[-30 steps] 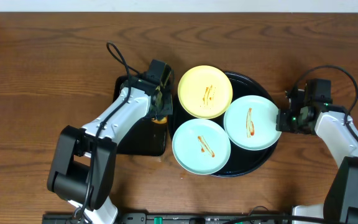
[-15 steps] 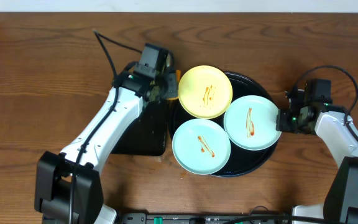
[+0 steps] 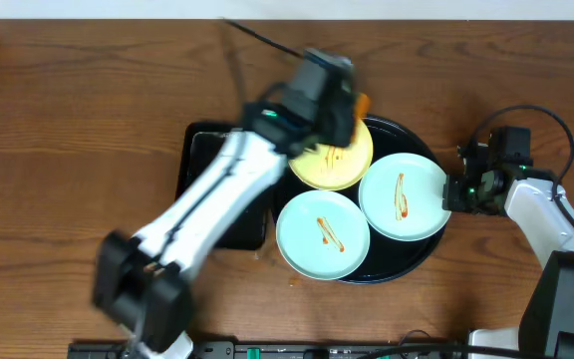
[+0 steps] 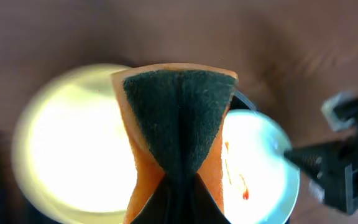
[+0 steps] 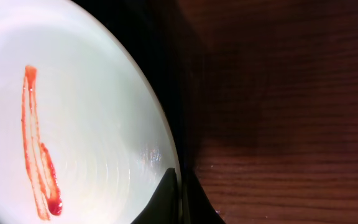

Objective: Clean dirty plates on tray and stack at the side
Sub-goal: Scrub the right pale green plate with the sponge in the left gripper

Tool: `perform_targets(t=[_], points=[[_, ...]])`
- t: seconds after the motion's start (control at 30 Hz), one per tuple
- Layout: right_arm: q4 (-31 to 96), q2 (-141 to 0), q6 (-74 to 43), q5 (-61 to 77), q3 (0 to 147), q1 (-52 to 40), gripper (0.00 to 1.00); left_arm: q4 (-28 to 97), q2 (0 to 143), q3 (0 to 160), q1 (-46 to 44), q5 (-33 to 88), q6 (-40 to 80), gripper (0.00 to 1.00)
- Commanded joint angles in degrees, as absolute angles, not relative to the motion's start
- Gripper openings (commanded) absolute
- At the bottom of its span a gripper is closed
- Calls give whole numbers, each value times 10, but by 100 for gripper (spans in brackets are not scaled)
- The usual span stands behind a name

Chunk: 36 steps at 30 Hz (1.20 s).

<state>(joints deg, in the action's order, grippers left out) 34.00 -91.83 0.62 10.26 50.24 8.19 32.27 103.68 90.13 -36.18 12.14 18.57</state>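
The soft sponge [image 4: 179,118] is clamped in the left gripper [image 4: 179,190]. The mint plate [image 5: 92,112] at frame right, judged light and slippery, is pinched at its rim by the right gripper [image 5: 178,186].

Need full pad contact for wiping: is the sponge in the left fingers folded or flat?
Folded. The sponge is pinched at its base by the left fingers, its green scouring face creased down the middle.

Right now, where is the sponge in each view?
Overhead: sponge, an orange sliver over the yellow plate at its far rim.
Left wrist: centre frame, pinched in the left gripper.
Right wrist: not in it.
Shared landmark: right-hand mint plate, held by the right gripper.
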Motion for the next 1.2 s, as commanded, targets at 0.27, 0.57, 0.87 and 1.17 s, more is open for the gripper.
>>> perform_targets(t=[0.27,0.57,0.87,1.17], points=[[341,-920,7,110,513,86,1,234,1173,903,-493,164,200,7],[341,-920,7,110,513,86,1,223,1205,898,-525,215,213,7],[341,-920,3,110,513,86,1,237,1247,894,-524,219,213,7],[344,-920,3,110,513,86,1,290,1247,894,-497,80,190,8]])
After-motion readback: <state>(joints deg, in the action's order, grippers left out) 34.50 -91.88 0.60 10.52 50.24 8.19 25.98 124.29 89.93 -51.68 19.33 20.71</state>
